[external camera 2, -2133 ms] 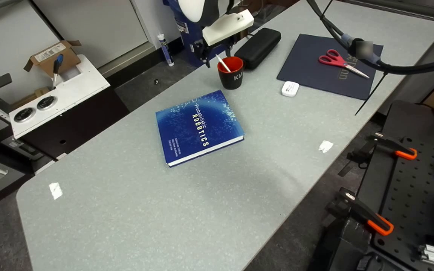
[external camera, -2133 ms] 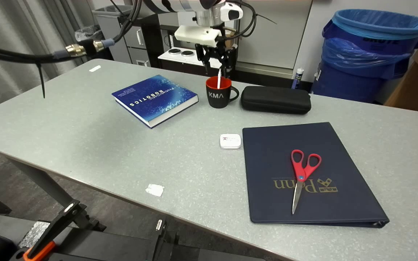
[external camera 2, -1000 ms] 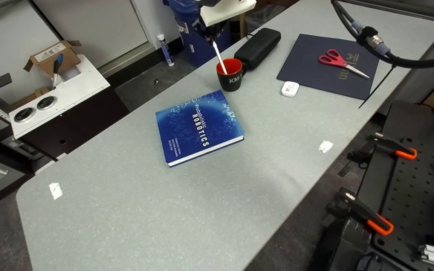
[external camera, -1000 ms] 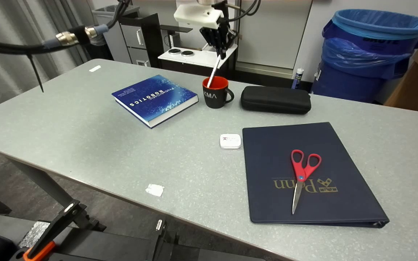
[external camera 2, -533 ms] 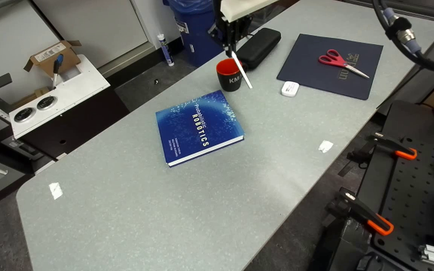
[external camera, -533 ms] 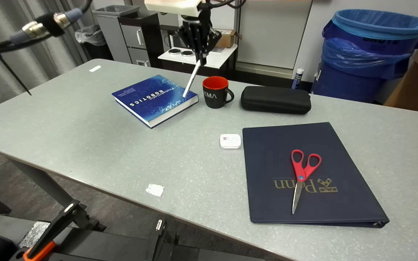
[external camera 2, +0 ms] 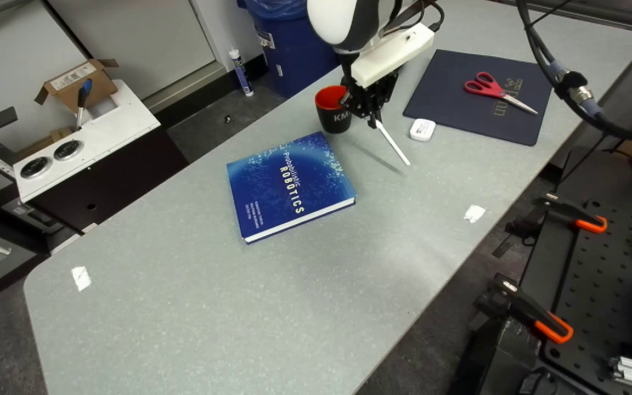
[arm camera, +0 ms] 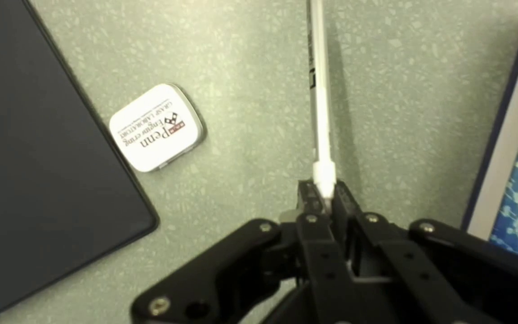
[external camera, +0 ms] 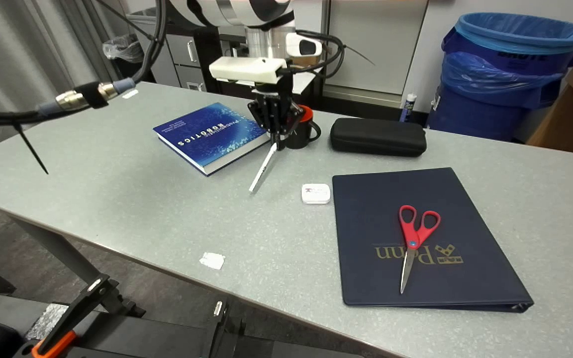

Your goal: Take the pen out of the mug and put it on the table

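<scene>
The pale pen is out of the mug, slanting down from my gripper, which is shut on its upper end. In the wrist view the white pen end sits between the fingertips of the gripper. Its free end hangs low over the grey table; a shadow lies a little apart from the pen in an exterior view. Dark outside and red inside, the mug stands upright just behind the gripper, which partly covers the mug in an exterior view.
A blue book lies beside the mug and gripper. A long black case stands on the mug's handle side. The small white tin is close to the pen. Red-handled scissors rest on a navy binder.
The gripper, earlier open around the pen in the mug, shut on it and lifted it out. It then carried the pen towards the table's middle and lowered it. The mug shifted slightly.
</scene>
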Robot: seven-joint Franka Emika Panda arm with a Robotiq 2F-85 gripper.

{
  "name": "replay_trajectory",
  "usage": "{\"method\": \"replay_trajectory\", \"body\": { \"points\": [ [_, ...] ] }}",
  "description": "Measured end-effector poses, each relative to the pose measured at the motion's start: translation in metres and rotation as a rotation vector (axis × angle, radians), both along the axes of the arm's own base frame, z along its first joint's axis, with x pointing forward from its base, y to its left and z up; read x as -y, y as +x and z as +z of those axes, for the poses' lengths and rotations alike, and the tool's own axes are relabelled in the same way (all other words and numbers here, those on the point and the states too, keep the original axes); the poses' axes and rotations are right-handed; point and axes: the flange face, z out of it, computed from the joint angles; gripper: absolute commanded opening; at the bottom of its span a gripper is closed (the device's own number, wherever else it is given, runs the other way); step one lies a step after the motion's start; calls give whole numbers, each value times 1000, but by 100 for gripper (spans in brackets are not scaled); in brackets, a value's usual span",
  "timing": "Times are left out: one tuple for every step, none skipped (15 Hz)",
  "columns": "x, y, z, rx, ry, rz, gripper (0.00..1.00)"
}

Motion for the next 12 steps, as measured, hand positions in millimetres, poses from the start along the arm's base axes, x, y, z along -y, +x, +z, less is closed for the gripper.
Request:
{"method": "replay_trajectory", "body": {
  "points": [
    [1, -1, -8, -14, -14, 2, 37],
    [2, -1, -13, -23, -28, 2, 44],
    [2, 0, -18, -30, -39, 2, 51],
    [2, 0, -20, -34, -51, 3, 58],
    [1, 1, -22, -36, -59, 4, 66],
    [-1, 2, -22, -36, -66, 7, 73],
    [-3, 2, -22, -36, -71, 7, 81],
    [-4, 3, -21, -34, -75, 8, 88],
    [-7, 4, -21, -32, -78, 9, 97],
    [-8, 5, -20, -29, -80, 9, 100],
    [-10, 7, -19, -26, -81, 9, 100],
    [-11, 8, -17, -22, -82, 9, 100]
  ]
}}
